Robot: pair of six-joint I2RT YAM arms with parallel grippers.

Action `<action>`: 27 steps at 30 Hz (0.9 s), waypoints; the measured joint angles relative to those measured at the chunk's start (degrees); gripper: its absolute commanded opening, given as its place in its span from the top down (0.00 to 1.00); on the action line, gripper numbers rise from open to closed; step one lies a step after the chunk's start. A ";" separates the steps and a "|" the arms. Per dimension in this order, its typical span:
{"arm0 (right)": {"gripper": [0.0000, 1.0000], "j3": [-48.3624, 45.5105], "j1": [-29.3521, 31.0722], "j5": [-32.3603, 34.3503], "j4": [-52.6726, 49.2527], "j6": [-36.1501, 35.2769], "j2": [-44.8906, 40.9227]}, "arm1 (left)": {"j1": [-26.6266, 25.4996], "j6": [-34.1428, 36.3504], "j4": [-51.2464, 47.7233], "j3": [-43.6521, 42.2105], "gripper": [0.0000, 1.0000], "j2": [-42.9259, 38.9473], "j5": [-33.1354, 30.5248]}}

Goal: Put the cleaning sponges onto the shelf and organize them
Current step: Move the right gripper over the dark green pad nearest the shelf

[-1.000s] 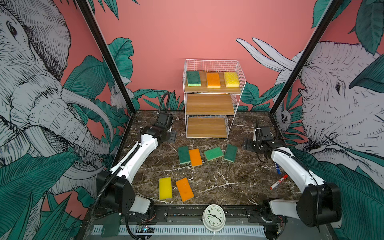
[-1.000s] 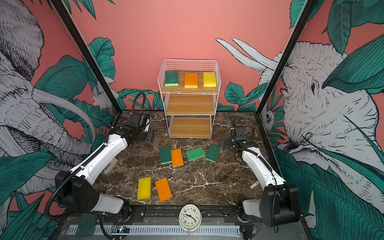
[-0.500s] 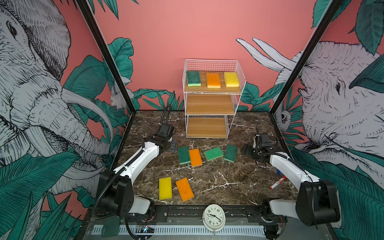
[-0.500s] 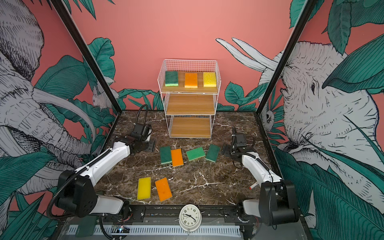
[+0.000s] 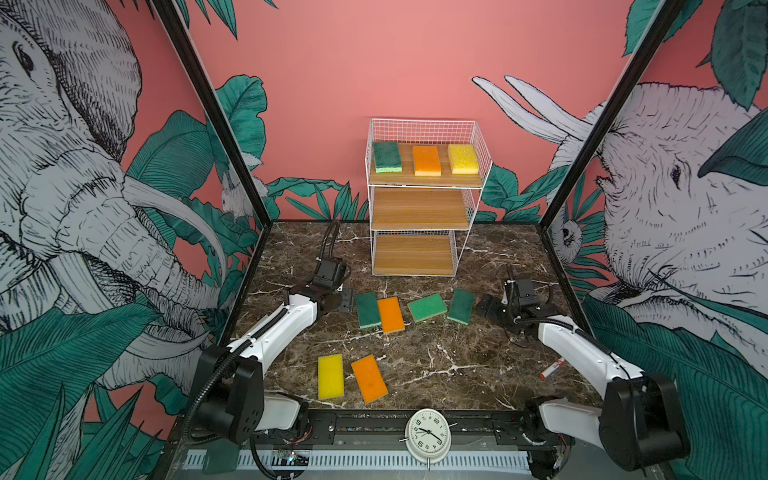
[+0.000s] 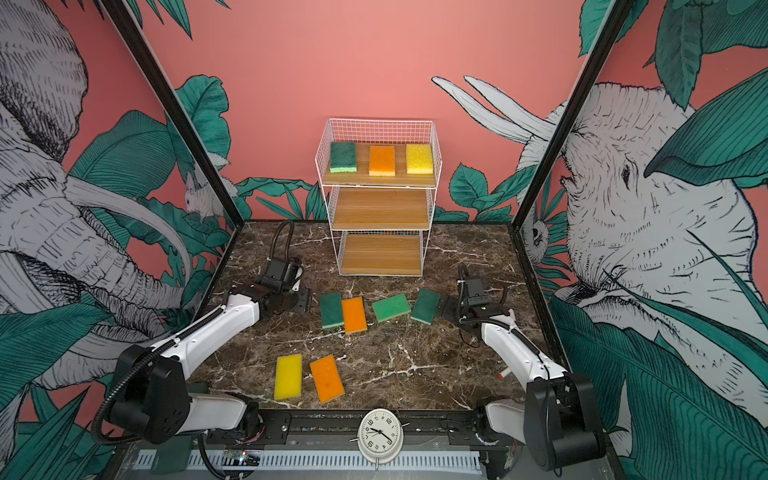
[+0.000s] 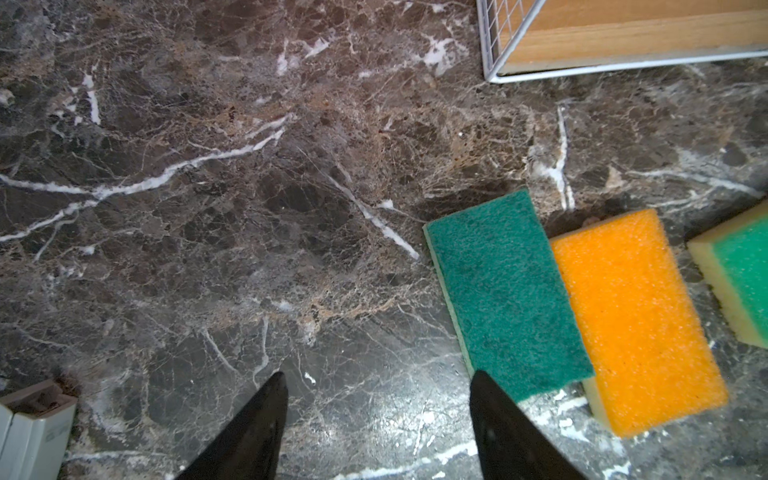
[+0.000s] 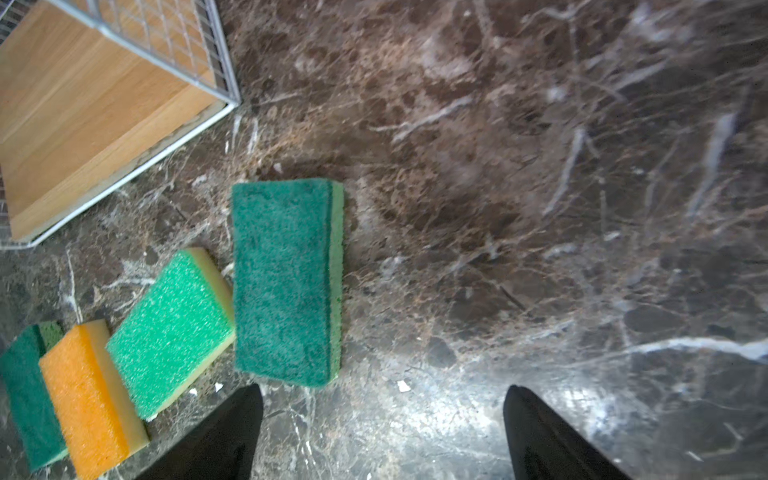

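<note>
Just at three o'clock of wide, empty left pincer, in both top views: nearest green sponge, long axis twelve-to-six.

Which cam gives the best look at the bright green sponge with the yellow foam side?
Right wrist: the bright green sponge is whole, close, with texture and yellow layer clear. Left wrist crops it at the frame edge. In both top views it is whole but small.
</note>
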 measured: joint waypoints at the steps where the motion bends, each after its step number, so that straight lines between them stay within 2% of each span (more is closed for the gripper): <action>1: 0.07 0.11 0.76 0.02 0.28 0.31 0.70 | 0.00 -0.42 0.24 -0.20 0.30 0.00 0.17; 18: 0.08 4.22 8.55 1.20 7.15 4.81 13.40 | -1.14 -5.01 3.67 -3.78 0.31 0.55 3.48; 27: 0.09 7.34 11.43 3.61 6.14 4.85 16.70 | -1.14 -5.49 3.67 -3.56 0.31 1.38 3.65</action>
